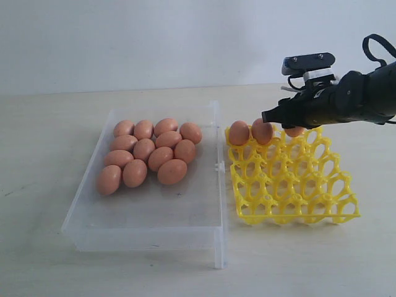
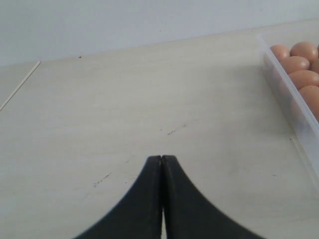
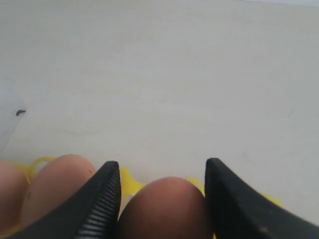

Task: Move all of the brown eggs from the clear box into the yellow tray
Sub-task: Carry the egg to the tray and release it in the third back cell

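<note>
Several brown eggs (image 1: 148, 154) lie bunched in the far half of the clear box (image 1: 148, 213). Two brown eggs (image 1: 239, 132) (image 1: 262, 131) sit in the back row of the yellow tray (image 1: 291, 185). My right gripper (image 1: 286, 125) hangs over that row beside them, shut on a third brown egg (image 1: 294, 131). In the right wrist view this egg (image 3: 164, 204) fills the gap of the right gripper (image 3: 162, 163), with yellow tray (image 3: 128, 181) beneath. My left gripper (image 2: 162, 158) is shut and empty above bare table; the clear box (image 2: 279, 74) and its eggs (image 2: 294, 63) lie off to one side.
The clear box's tall side wall (image 1: 218, 185) stands between the box and the yellow tray. The pale wooden table (image 1: 37, 154) stretches left of the box and in front of both containers. The left arm does not show in the exterior view.
</note>
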Controlling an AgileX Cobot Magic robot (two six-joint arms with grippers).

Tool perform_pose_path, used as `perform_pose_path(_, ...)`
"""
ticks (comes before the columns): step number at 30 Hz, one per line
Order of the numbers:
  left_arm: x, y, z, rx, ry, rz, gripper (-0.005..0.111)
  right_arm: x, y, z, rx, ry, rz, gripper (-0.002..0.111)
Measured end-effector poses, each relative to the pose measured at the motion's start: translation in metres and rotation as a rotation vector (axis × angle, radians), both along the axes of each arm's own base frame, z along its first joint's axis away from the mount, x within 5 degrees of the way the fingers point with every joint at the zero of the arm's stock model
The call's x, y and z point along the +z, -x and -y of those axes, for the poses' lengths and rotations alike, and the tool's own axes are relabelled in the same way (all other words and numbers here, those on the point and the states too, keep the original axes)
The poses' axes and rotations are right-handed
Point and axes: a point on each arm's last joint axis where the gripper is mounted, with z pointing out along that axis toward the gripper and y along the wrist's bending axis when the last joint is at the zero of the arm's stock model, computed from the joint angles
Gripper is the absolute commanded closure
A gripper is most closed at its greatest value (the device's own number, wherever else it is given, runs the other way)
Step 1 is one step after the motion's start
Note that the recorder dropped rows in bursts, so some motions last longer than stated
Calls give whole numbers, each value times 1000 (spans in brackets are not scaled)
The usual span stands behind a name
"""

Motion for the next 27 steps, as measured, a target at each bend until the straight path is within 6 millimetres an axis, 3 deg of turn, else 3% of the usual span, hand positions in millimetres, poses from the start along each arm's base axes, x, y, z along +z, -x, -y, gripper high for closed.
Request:
perform_pose_path(4,0,0,0,0,0,0,107,1,-1,0,-8,-6,10,108)
perform_pose_path(7,0,0,0,0,0,0,107,1,-1,0,-8,-6,10,102)
perform_pose_path(10,0,0,0,0,0,0,107,1,-1,-2,6,4,12,88)
perform_pose_path(15,0,0,0,0,0,0,107,8,-5,-9,23,0,33,55)
perform_pose_path(17,0,0,0,0,0,0,107,10,-6,-11,26,-3,35,49)
perform_pose_path(27,0,0,0,0,0,0,107,9,-5,-15,46,-3,-2,52)
